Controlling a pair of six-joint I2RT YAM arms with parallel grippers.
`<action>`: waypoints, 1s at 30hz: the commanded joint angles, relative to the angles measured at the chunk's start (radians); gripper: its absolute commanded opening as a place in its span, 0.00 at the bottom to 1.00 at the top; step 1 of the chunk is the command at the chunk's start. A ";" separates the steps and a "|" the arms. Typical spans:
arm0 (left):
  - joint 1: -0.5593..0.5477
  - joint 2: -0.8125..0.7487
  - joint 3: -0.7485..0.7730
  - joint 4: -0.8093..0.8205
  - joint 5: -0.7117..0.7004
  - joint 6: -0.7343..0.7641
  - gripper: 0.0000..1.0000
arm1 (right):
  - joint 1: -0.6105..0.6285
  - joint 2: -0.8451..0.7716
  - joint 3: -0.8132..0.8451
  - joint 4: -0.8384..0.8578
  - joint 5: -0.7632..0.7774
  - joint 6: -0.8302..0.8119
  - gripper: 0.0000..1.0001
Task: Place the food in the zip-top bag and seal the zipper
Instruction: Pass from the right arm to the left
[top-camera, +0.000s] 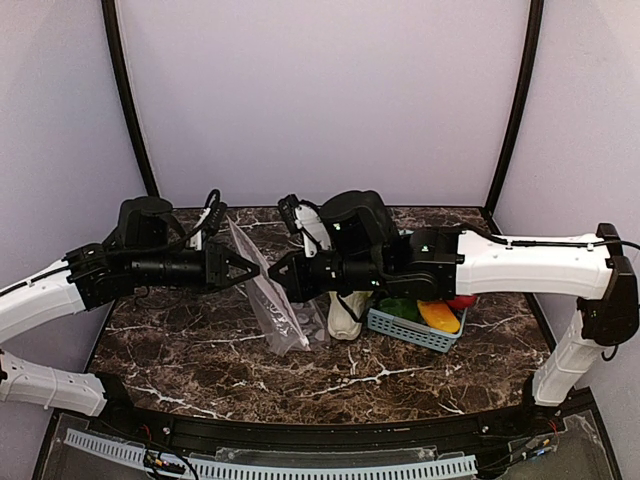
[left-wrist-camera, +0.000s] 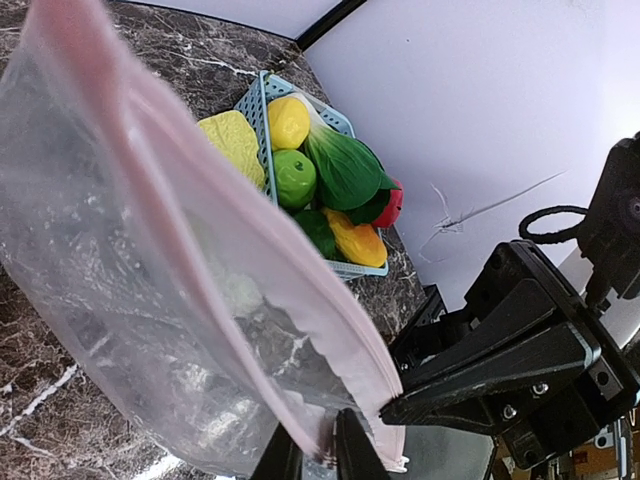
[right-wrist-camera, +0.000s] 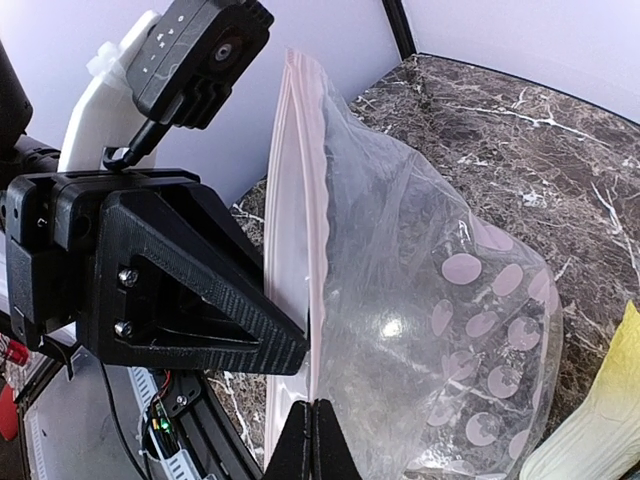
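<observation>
In the top view, a clear, floppy plastic zip-top bag with a faint dotted pattern stands at the centre of the frame over the dark marble table. Its mouth edge is uppermost, where the left gripper and the right gripper meet tip to tip. At centre right, a light-blue slotted plastic basket holds an orange-yellow pepper and a red fruit. A pale napa cabbage stands just left of the basket.

In the left wrist view, the pinkish zipper strip runs diagonally down to bottom centre and passes between the left gripper's fingers. They stand a narrow gap apart, and whether they pinch it cannot be told. A yellow lemon, a green apple and a green leafy vegetable lie in the basket at upper centre.

In the right wrist view, the right gripper's jaws are together at bottom centre, clamped on the bag's mouth edge.
</observation>
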 joint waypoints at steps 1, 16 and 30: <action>-0.004 -0.029 -0.015 -0.026 -0.019 0.004 0.09 | 0.010 -0.031 0.005 -0.035 0.072 0.029 0.00; 0.000 0.081 0.346 -0.422 -0.186 0.291 0.01 | -0.033 -0.082 -0.030 -0.214 0.321 0.174 0.00; -0.001 0.209 0.558 -0.664 -0.249 0.449 0.01 | -0.096 -0.045 -0.096 -0.116 0.131 0.238 0.00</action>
